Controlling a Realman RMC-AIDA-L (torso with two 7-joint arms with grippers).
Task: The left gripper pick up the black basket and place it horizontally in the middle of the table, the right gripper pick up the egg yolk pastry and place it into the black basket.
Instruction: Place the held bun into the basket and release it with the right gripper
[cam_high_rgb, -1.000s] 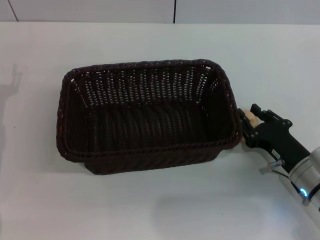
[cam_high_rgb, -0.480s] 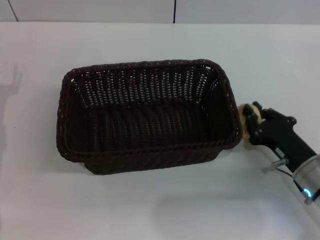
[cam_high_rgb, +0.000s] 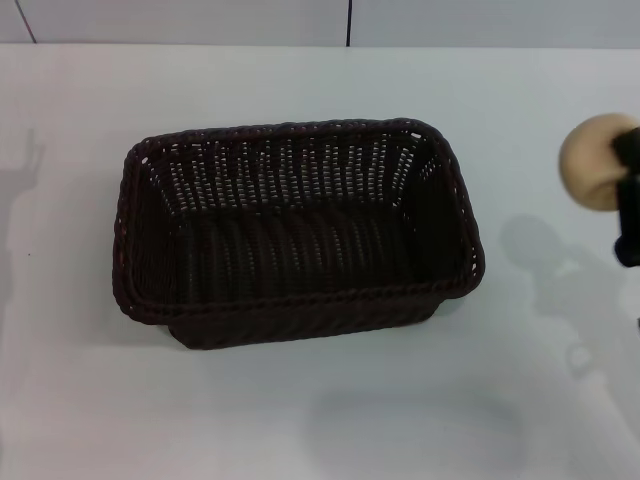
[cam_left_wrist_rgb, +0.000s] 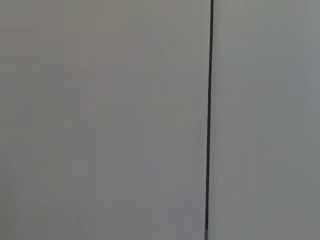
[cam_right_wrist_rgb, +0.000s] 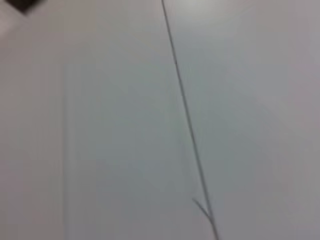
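The black basket (cam_high_rgb: 295, 230) lies lengthwise in the middle of the white table (cam_high_rgb: 300, 420), empty inside. My right gripper (cam_high_rgb: 622, 190) is at the right edge of the head view, raised well above the table, shut on the egg yolk pastry (cam_high_rgb: 596, 160), a pale tan ball. It is to the right of the basket and apart from it. Its shadow falls on the table beside the basket. My left gripper is out of view; its wrist view shows only a pale wall with a dark seam.
A pale wall with a dark vertical seam (cam_high_rgb: 349, 22) rises behind the table's far edge. A faint shadow lies on the table at the far left (cam_high_rgb: 20, 170).
My right gripper has lifted the egg yolk pastry from the table beside the basket's right end, moving up and to the right. The basket has not moved.
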